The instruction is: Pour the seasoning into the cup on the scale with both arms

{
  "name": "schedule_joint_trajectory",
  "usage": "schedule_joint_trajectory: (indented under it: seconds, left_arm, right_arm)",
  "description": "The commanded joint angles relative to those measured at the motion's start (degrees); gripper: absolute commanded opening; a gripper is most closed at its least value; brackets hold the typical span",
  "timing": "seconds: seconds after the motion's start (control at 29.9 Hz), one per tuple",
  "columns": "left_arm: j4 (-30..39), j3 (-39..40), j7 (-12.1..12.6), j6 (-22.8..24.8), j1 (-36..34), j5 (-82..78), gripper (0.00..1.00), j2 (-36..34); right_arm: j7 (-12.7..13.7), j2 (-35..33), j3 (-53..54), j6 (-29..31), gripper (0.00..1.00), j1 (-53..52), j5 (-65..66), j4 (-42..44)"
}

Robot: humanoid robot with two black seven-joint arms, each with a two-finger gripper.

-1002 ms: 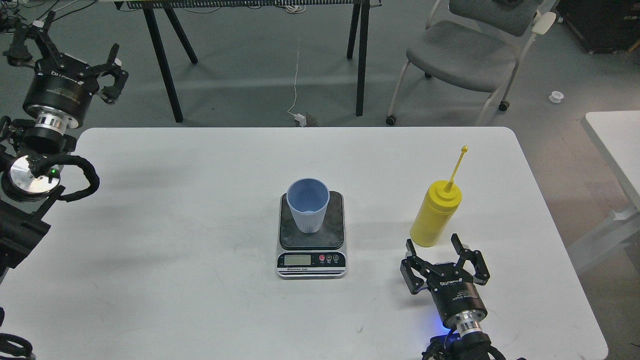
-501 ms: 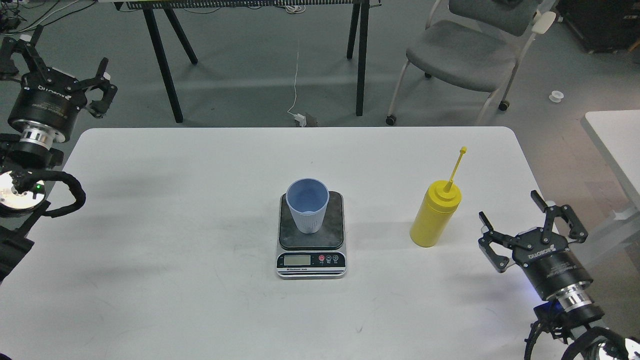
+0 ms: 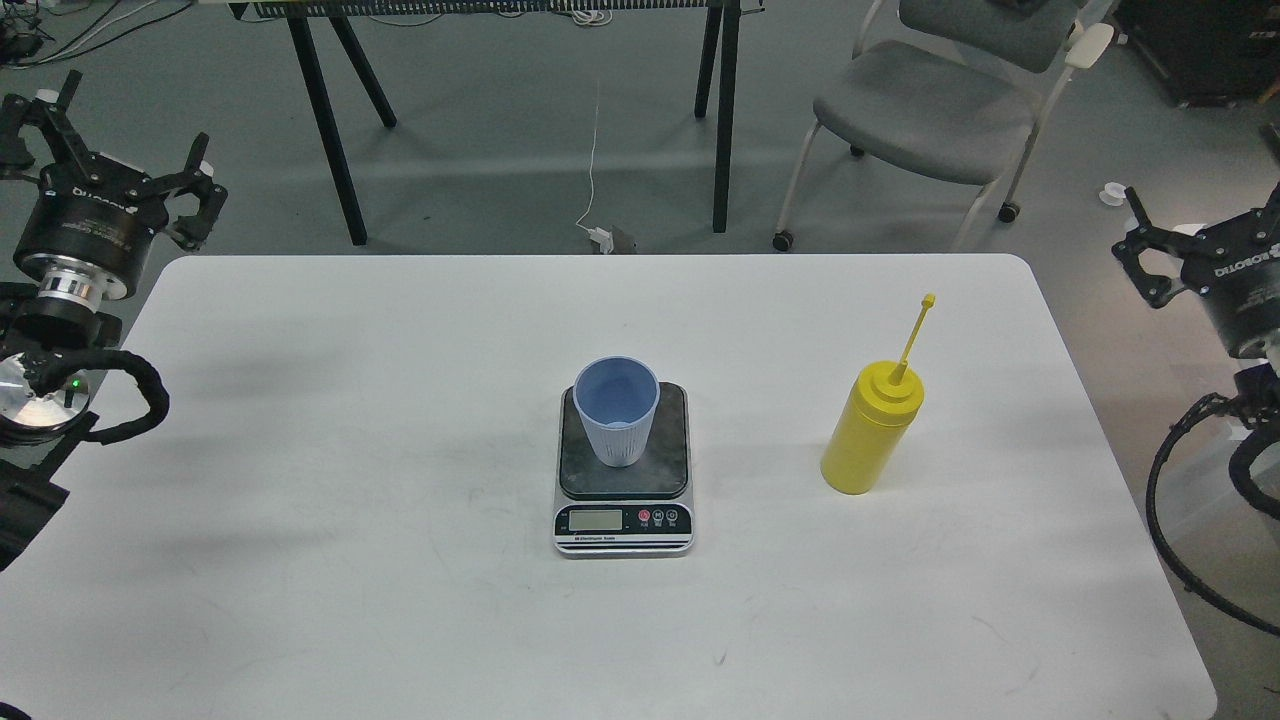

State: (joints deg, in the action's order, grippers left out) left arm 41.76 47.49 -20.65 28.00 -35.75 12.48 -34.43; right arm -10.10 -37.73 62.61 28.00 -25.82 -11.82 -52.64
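Note:
The pale blue ribbed cup (image 3: pixel 616 423) stands upright on the dark top plate of the scale (image 3: pixel 623 518) at the middle of the white table (image 3: pixel 350 450). The yellow seasoning bottle (image 3: pixel 868 430) stands upright on the table right of the scale, its thin cap strap sticking up. My left gripper (image 3: pixel 125 135) is open and empty beyond the table's far left corner. My right gripper (image 3: pixel 1205 215) is open and empty off the table's right edge, far from the bottle; its right finger is cut off by the frame edge.
A grey chair (image 3: pixel 935 105) and black trestle legs (image 3: pixel 325 120) stand on the floor behind the table. A second white table (image 3: pixel 1235 290) shows at the right edge. A white cable (image 3: pixel 592 160) lies on the floor.
My right gripper has pulled away from the bottle, swinging right and up off the table's right edge. My left gripper has drifted slightly left. Bottle, cup and scale have not moved.

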Motion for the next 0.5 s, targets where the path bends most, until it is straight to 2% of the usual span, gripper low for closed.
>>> schedule_joint_trajectory:
  seconds: [0.0, 0.17, 0.47]
  left_arm:
    - [-1.59, -0.03, 0.0, 0.0, 0.07, 0.0, 0.99, 0.59]
    - [-2.56, -0.03, 0.0, 0.0, 0.07, 0.09, 0.99, 0.95]
    - [-2.47, 0.14, 0.09, 0.0, -0.55, 0.0, 0.99, 1.12]
  right_arm:
    - [6.14, 2.21, -0.3, 0.0, 1.0, -8.44, 0.05, 11.22]
    - [6.76, 8.28, -0.3, 0.0, 1.0, -16.88, 0.13, 23.09]
    - [5.71, 12.07, 0.4, 0.0, 1.0, -17.25, -0.04, 24.26]
